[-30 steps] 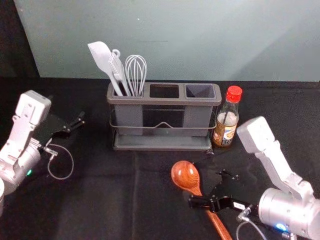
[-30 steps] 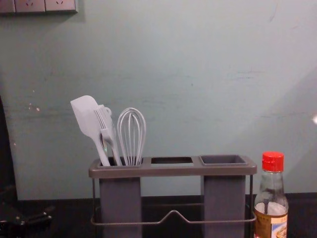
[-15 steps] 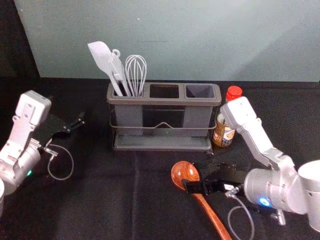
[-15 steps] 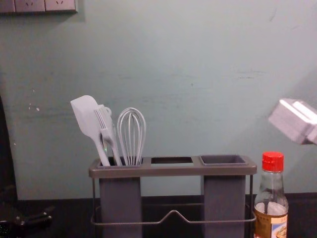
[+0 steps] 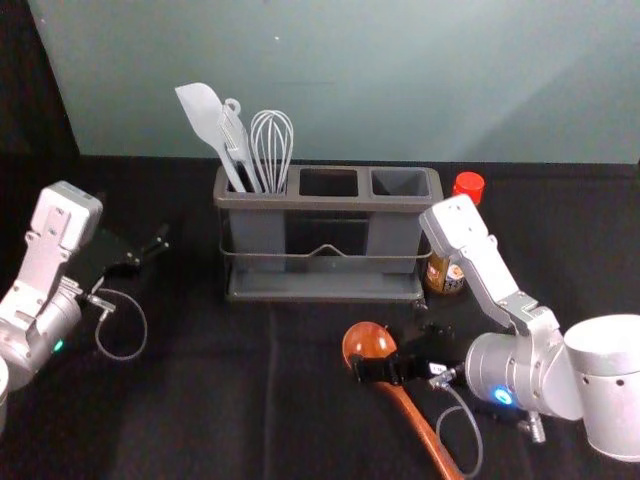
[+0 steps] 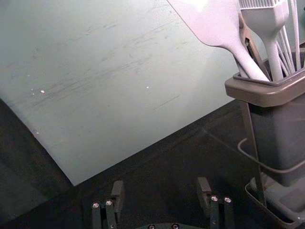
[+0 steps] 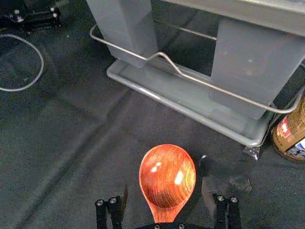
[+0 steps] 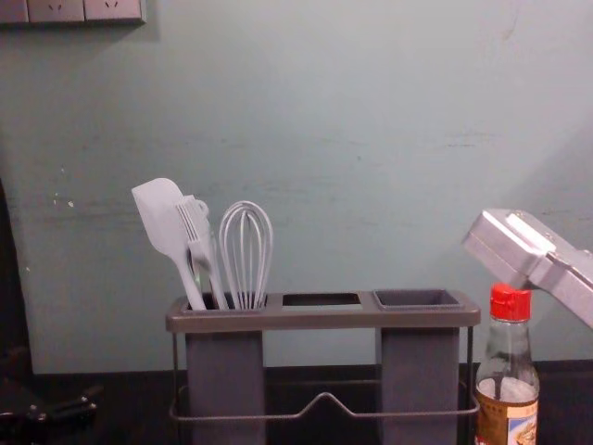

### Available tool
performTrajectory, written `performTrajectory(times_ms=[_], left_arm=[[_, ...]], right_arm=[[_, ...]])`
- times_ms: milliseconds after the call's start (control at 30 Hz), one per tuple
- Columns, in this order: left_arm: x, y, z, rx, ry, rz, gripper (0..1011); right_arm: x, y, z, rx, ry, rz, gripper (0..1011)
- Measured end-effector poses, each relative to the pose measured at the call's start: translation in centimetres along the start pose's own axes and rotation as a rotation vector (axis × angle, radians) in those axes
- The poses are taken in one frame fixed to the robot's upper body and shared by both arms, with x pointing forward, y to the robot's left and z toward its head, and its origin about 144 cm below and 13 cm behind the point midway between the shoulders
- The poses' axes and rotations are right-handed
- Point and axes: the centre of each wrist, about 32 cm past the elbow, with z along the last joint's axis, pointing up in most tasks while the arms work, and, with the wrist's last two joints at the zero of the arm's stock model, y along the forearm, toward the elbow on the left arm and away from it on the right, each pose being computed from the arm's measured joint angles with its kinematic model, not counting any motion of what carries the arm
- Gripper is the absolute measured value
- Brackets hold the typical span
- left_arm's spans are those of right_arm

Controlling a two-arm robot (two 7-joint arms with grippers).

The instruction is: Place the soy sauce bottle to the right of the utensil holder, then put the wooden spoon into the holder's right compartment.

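Right gripper, jaws wide around spoon

From my station I see a pale spatula leaning left, a pale brush beside it and a whisk, all heads up, toward the far edge of the worktop. Creased black cloth covers it. Beyond that edge I get a scuffed grey-green wall, with sockets high on the left.
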Motion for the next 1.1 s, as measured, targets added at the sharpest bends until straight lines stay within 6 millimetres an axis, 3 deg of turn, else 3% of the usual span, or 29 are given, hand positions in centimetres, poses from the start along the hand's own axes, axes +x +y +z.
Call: performTrajectory(times_ms=[567, 1100], left_arm=[[0.0, 0.0, 0.0, 0.0, 0.0, 0.0, 1005], [0.0, 0.0, 0.0, 0.0, 0.0, 0.0, 1005]], right_arm=[[-0.3, -0.5, -1.0, 0.135, -0.035, -0.014, 1000], [-0.8, 2.1, -1.1, 0.107, -0.095, -0.049, 1000]])
